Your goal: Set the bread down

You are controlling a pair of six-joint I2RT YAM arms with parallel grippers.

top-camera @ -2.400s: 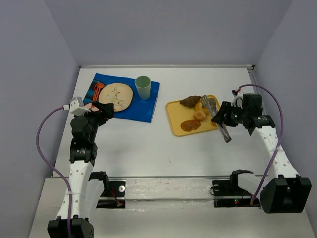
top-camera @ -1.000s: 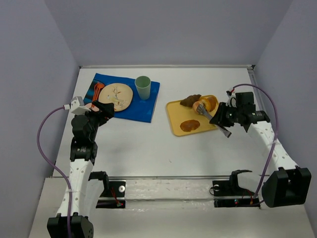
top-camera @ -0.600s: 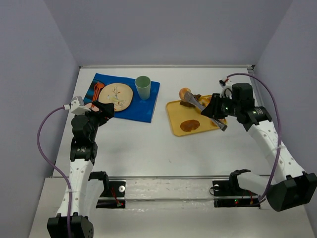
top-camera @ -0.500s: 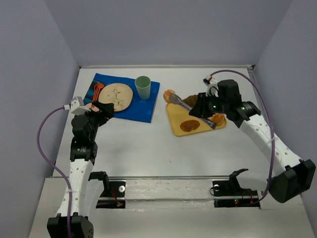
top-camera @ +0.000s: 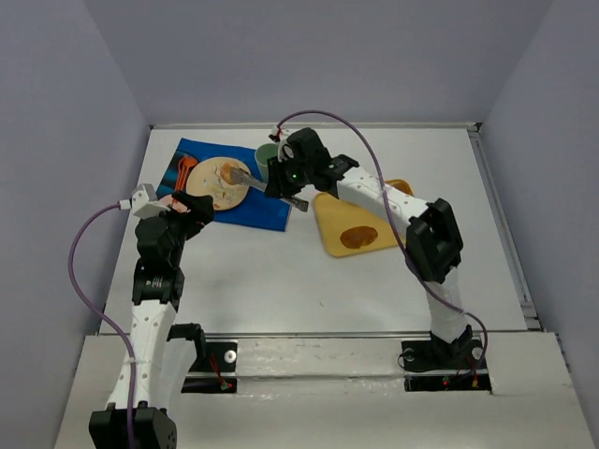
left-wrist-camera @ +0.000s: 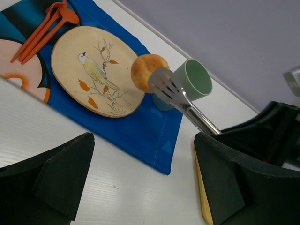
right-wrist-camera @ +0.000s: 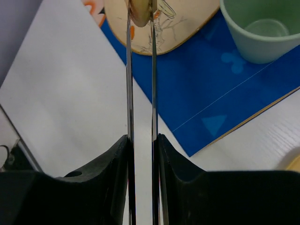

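Right claw (right-wrist-camera: 140,152) closed on metal tongs (left-wrist-camera: 168,85) whose tips pinch the round golden-tan bun (left-wrist-camera: 144,72) above a bird-painted plate (left-wrist-camera: 70,58).

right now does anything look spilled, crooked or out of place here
Nothing stands out. The bread is pinched in the tongs, which the right gripper holds, over the plate, apparently not set down yet. The green cup stands upright on the blue mat, and nothing is spilled.
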